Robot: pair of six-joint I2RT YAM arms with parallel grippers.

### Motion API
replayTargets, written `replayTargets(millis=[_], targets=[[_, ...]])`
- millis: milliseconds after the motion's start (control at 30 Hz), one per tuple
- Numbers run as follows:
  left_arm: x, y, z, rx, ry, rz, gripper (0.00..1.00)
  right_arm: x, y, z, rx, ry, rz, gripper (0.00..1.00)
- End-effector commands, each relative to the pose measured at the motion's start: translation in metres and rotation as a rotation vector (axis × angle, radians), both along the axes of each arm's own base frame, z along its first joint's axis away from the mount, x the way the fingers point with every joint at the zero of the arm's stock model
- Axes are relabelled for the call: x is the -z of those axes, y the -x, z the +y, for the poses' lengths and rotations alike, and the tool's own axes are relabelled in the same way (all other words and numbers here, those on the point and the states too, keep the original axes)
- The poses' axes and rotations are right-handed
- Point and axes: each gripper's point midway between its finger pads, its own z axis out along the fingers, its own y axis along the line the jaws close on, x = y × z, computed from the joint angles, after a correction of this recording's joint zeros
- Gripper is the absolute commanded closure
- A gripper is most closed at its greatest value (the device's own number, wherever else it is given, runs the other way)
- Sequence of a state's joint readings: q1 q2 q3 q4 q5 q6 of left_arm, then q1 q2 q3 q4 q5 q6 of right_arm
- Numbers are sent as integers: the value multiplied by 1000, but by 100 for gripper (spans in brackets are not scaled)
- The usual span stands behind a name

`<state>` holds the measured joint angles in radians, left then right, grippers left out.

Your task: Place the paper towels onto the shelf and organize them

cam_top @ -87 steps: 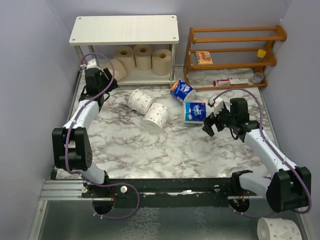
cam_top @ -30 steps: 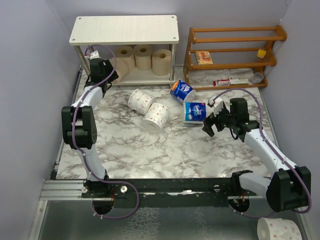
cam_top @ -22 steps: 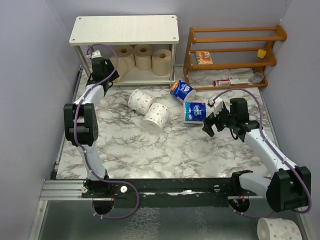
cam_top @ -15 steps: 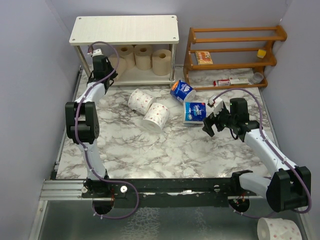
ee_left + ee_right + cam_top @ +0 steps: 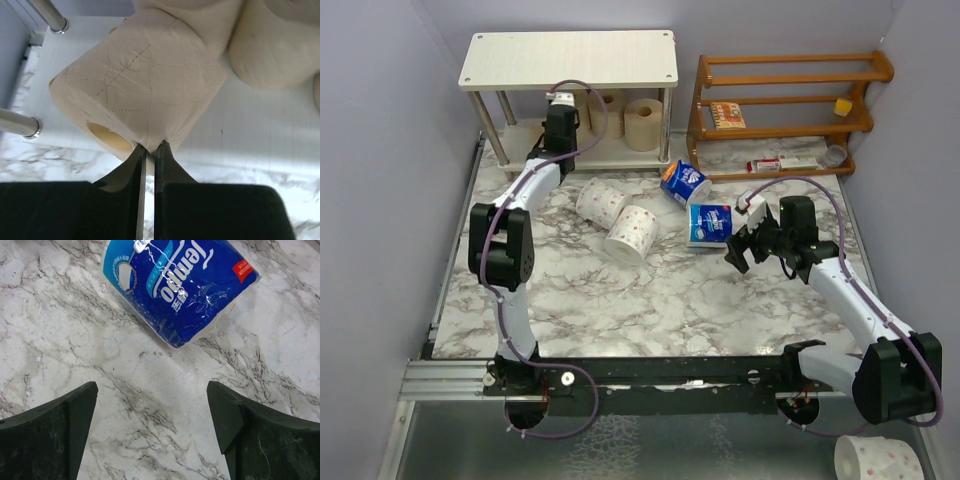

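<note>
Marble-patterned surface [image 5: 650, 300] between pale lilac walls: the left arm reaches to the far left, where the shelf [image 5: 570, 58] stands on shiny metal legs. The left claw [image 5: 148, 150] is clenched to a thin slit and nips the near edge of a tan roll [image 5: 145, 85]. That roll lies on its side on the shelf's lower board, its hollow core facing near and left. More tan rolls [image 5: 643, 122] stand upright on the same board, just behind it and to its right.

Out on the surface, one white roll with pink dots [image 5: 601, 200] lies on its side left of centre, and a second dotted roll [image 5: 632, 232] lies just beside it on the near side. A blue-wrapped roll [image 5: 684, 182] rests near the shelf's right front leg, and another blue-wrapped roll [image 5: 709, 224] lies a little nearer.

The right claw [image 5: 745, 245] hangs released, fingers spread wide, just right of that nearer blue roll and clear of it. The right wrist view shows bare marble between the fingers and the roll just beyond their tips.

A wooden rack [image 5: 790, 100] stands at the far right. One more pink-dotted roll [image 5: 870, 460] lies off the surface at the near right corner.
</note>
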<state>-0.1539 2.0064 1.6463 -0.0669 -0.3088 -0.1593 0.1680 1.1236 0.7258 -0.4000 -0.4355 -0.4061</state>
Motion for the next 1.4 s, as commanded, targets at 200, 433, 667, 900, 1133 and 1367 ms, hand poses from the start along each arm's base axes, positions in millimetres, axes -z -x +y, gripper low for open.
replayTargets(millis=[200, 433, 667, 900, 1133, 1367], targets=[[-95, 43, 19, -15, -483, 7, 100, -8, 2, 4, -20, -30, -17, 8], [-112, 63, 4, 62, -746, 85, 100, -7, 2, 5, -23, -39, -10, 8], [-81, 91, -39, 525, -883, 161, 100, -3, 2, 5, -16, -36, 4, 8], [-92, 117, -71, 831, -786, 112, 100, -2, 1, 5, -15, -35, 10, 8], [-75, 113, -53, 946, -1002, 260, 100, -9, 3, 3, -10, -47, -7, 8], [-64, 94, -12, 937, -1116, 352, 100, -19, 7, 8, -39, -85, -29, 8]])
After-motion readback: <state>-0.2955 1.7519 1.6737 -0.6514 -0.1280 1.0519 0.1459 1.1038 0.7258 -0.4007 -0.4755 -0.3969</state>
